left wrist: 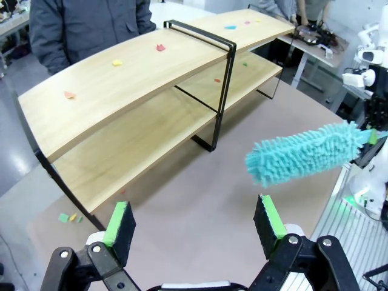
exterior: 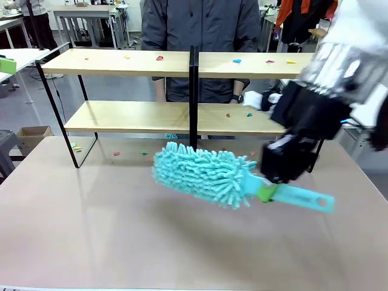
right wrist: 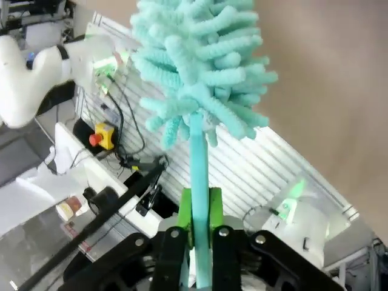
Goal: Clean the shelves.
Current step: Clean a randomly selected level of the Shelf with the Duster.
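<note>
The shelves (exterior: 127, 63) (left wrist: 127, 91) are a two-tier light-wood rack in a black frame at the table's far side, with small coloured scraps (exterior: 159, 58) on both boards. My right gripper (exterior: 268, 191) (right wrist: 198, 209) is shut on the handle of a teal fluffy duster (exterior: 203, 173) (right wrist: 197, 60) (left wrist: 303, 153), held above the table in front of the rack, head pointing left. My left gripper (left wrist: 193, 227) hangs open over the table's left part, nothing between its green pads.
A person in a dark jacket (exterior: 203, 30) stands behind the rack. More scraps (exterior: 76, 147) lie on the beige table (exterior: 121, 230) under the lower board. A cardboard box (exterior: 31, 136) sits on the floor at left.
</note>
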`<move>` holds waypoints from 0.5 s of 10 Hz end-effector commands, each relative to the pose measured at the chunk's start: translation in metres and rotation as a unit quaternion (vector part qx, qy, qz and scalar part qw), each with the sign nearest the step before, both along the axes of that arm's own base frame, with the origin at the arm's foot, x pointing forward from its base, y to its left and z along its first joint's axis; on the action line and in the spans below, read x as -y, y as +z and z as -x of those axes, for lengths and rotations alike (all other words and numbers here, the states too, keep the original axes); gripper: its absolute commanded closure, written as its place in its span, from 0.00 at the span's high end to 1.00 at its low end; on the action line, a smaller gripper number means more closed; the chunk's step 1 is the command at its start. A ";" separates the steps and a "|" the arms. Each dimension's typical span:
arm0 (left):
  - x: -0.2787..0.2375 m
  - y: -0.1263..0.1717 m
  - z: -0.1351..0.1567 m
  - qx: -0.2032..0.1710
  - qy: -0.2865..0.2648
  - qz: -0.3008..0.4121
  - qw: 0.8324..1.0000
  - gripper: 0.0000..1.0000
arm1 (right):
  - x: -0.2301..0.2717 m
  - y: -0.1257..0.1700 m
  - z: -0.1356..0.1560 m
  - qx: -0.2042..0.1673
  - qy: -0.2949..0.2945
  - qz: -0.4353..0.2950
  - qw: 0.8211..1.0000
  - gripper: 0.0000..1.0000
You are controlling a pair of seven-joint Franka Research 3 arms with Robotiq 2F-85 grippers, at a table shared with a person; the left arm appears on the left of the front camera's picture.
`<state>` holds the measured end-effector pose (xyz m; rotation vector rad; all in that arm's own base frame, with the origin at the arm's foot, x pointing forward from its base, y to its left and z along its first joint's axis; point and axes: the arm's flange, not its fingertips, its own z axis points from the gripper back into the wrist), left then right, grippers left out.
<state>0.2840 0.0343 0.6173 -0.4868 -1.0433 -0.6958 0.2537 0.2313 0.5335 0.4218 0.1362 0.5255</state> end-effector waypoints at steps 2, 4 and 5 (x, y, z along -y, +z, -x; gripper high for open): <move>0.001 -0.001 -0.001 -0.001 -0.003 0.003 1.000 1.00 | -0.076 -0.056 -0.062 0.091 -0.077 0.002 0.993 0.12; 0.001 -0.001 -0.001 -0.001 -0.003 0.003 1.000 1.00 | -0.105 -0.078 -0.076 0.064 -0.067 0.024 0.995 0.12; 0.001 -0.001 -0.001 -0.001 -0.003 0.003 1.000 1.00 | -0.072 -0.062 -0.056 0.083 -0.059 -0.001 0.995 0.12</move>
